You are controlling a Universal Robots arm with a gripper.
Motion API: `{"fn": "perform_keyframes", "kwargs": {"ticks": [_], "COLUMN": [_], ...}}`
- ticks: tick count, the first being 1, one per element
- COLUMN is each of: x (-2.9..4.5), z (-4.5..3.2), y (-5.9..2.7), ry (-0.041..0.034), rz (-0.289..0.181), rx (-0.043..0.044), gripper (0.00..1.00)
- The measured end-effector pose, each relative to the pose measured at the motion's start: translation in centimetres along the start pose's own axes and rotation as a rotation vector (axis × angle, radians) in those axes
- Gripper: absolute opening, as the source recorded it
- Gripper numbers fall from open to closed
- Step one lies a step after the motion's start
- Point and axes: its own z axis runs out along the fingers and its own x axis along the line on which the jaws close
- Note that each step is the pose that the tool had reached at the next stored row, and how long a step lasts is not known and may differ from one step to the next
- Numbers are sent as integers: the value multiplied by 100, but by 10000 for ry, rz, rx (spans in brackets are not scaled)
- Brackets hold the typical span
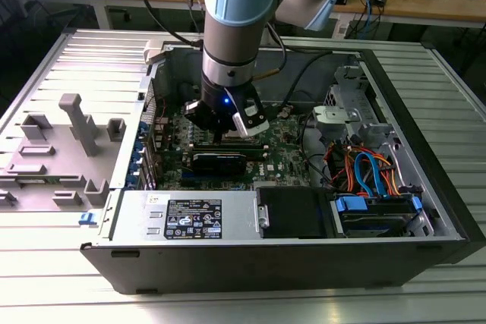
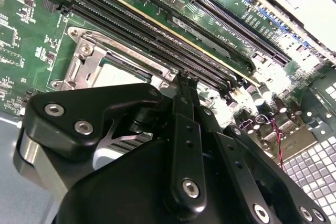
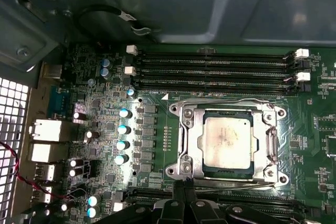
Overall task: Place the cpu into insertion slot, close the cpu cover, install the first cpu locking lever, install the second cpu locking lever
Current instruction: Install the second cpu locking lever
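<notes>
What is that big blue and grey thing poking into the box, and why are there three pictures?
That is a robot arm. It reaches down into an open computer case lying on a metal table. At its end sits the tool, the part that grabs things.

The exterior view comes from a camera standing off the arm, looking at the whole scene. Both wrist views come from cameras riding on the arm, so they look close at the green circuit board.

In the first wrist view, the grey square is the cpu, the computer's brain. It already lies in the insertion slot, with the silver cpu cover framing it. The tool's black fingers hover at the slot's edge. I cannot tell if they hold anything.
</notes>
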Motion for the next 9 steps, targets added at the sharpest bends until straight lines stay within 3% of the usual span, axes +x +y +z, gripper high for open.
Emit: {"fn": "perform_keyframes", "kwargs": {"ticks": [3,4,9], "x": [32,60,64], "z": [0,2,25], "y": [-12,-17,-20], "ry": [-74,-97,-107], "rz": [-18,-22,-23], "rx": [-100,-105,-104], "gripper": [11,11,11]}}
